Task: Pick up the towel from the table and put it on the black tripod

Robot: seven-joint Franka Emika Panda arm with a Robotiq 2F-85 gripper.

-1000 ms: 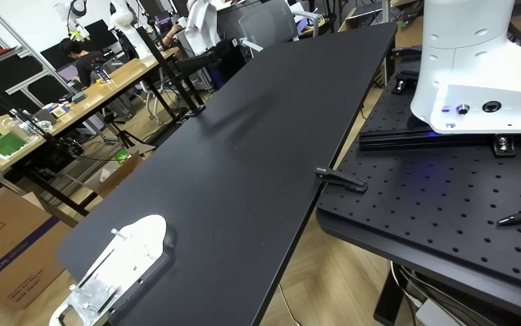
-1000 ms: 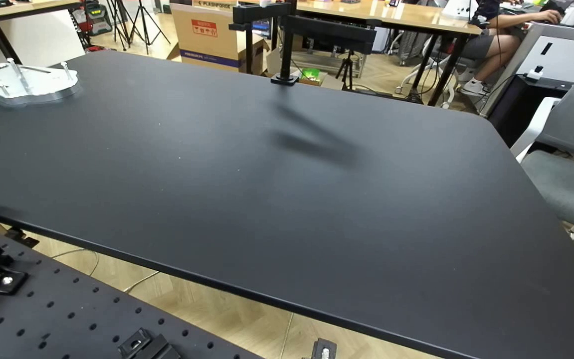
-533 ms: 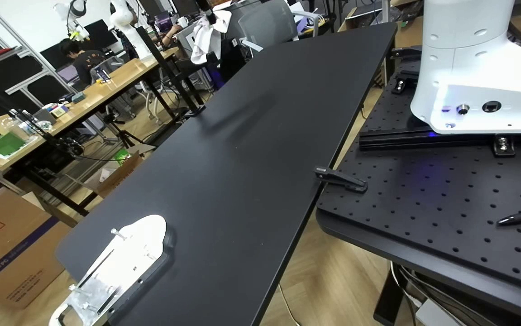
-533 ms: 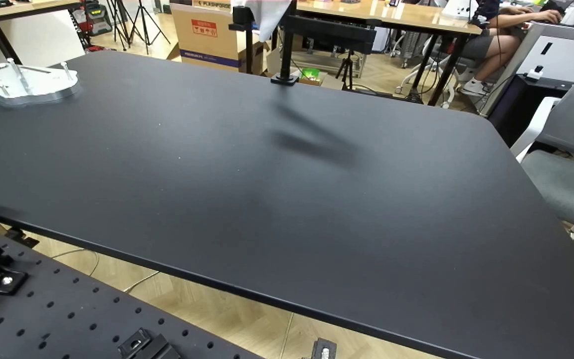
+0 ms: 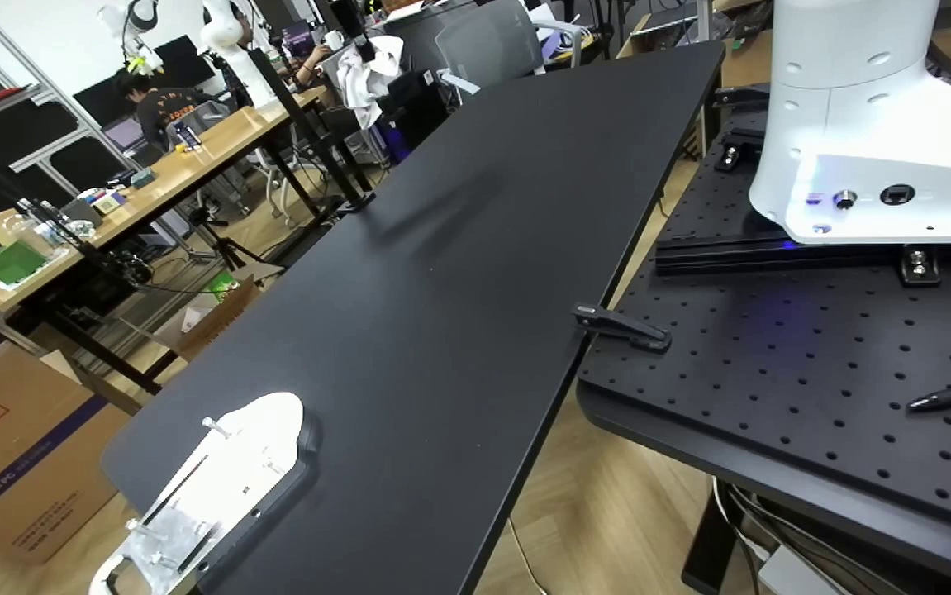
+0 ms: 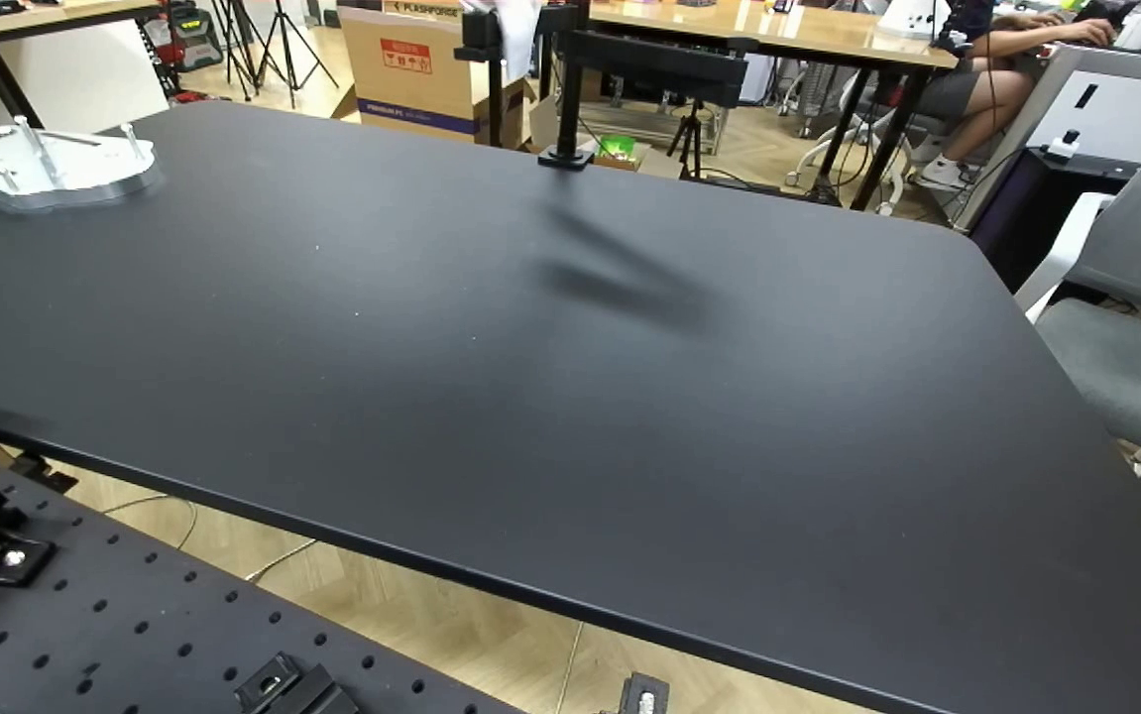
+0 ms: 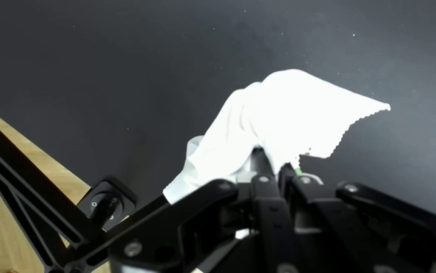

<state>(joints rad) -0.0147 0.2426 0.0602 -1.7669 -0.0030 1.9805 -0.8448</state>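
The white towel (image 7: 289,110) hangs bunched from my gripper (image 7: 276,167) in the wrist view. The fingers are nearly together with cloth between them. In an exterior view the gripper (image 5: 366,51) is above the towel (image 5: 369,78), which overlaps the stand's horizontal arm. The black stand (image 5: 300,116), a post with a side arm clamped at the table's far edge, also shows in an exterior view (image 6: 659,65). There the towel (image 6: 518,35) shows only partly, at the top edge by the arm. In the wrist view the stand (image 7: 32,178) is at lower left, near the towel's lower corner. Whether they touch is unclear.
The black table (image 6: 530,416) spans both exterior views. A white board with metal posts (image 5: 252,463) lies at one end. A black clamp (image 5: 624,326) sits on the near edge. A grey chair (image 6: 1125,258) stands beside the table. A cardboard box (image 5: 21,463) is on the floor.
The towel and gripper came down, bringing the gripper into an exterior view, then shifted left over the stand's arm. In the other exterior view the towel entered at the top edge and now shows narrower.
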